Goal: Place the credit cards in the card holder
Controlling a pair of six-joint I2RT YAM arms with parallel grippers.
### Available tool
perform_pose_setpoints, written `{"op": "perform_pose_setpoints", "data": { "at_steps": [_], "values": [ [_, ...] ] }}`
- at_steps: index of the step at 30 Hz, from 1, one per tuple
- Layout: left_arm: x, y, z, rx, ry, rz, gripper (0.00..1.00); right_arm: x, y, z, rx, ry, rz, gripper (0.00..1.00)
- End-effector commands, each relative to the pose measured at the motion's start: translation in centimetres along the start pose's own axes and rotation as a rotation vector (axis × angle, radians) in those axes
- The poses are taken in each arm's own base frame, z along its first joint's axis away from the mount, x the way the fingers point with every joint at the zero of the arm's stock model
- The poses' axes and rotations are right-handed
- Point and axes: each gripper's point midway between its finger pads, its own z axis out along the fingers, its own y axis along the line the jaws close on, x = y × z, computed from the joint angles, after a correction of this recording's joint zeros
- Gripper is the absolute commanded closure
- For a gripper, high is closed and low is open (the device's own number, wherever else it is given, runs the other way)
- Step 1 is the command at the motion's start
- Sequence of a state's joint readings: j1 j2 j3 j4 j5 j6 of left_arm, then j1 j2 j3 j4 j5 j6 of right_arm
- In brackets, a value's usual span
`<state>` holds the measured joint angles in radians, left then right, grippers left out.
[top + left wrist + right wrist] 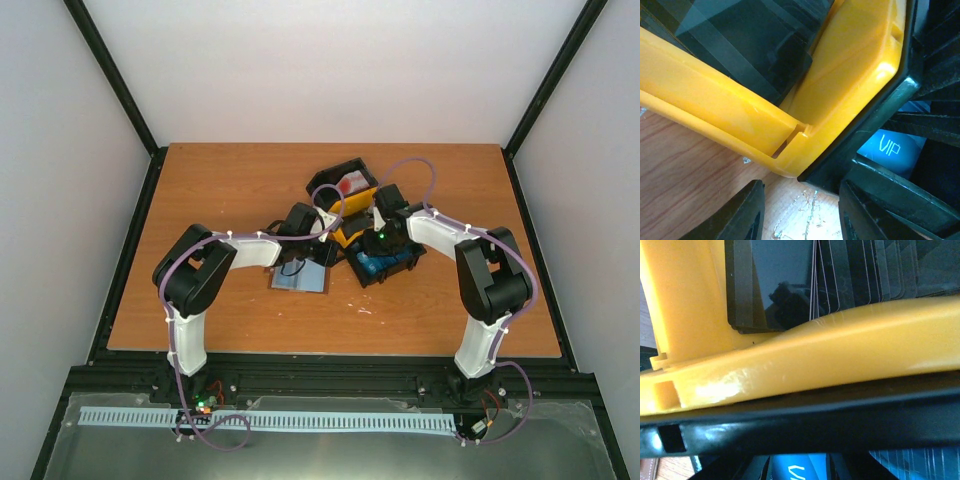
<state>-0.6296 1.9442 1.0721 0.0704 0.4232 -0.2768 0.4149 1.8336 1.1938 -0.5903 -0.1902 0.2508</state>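
We see card holder [300, 281] open on surface [230, 190], grey-blue inside up. Dark credit cards [850, 275] in yellow compt [840, 355], blue VIP card [889, 148] in black compt [840, 422].

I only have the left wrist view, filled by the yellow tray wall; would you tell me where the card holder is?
Observer: The card holder lies open on the table, just left of the tray's near compartment.
Operator: And the other arm?
Observer: The right gripper hangs over the tray, by the blue cards.
Operator: Is anything in the far compartment?
Observer: A red-and-white item, too small to identify.
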Motion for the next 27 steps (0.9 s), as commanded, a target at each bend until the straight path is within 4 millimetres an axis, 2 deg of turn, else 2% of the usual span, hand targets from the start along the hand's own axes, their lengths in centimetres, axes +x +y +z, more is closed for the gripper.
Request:
{"op": "perform_pose_setpoints", "data": {
  "at_steps": [1, 6, 12, 19, 27],
  "values": [
    [-1.1, -0.4, 0.5, 0.009, -0.017, 0.032, 0.58, 1.3, -1.1, 0.6, 0.038, 0.031, -0.013, 0.7],
    [-1.2, -0.5, 0.6, 0.012, -0.016, 0.03, 0.58, 2.6, 0.2, 1.0, -0.046, 0.094, -0.004, 0.71],
    [-1.1, -0.3, 0.9, 0.01, -0.011, 0.025, 0.58, 3.2, 2.1, 0.4, -0.152, 0.141, 0.027, 0.71],
    [-1.0, -0.2, 1.0, 0.007, -0.009, 0.017, 0.58, 2.6, 4.2, -1.2, -0.288, 0.154, 0.082, 0.71],
    [-1.0, -0.2, 1.0, 0.009, -0.009, 0.018, 0.59, 2.5, 5.1, -2.2, -0.366, 0.161, 0.105, 0.71]
  ]
}}
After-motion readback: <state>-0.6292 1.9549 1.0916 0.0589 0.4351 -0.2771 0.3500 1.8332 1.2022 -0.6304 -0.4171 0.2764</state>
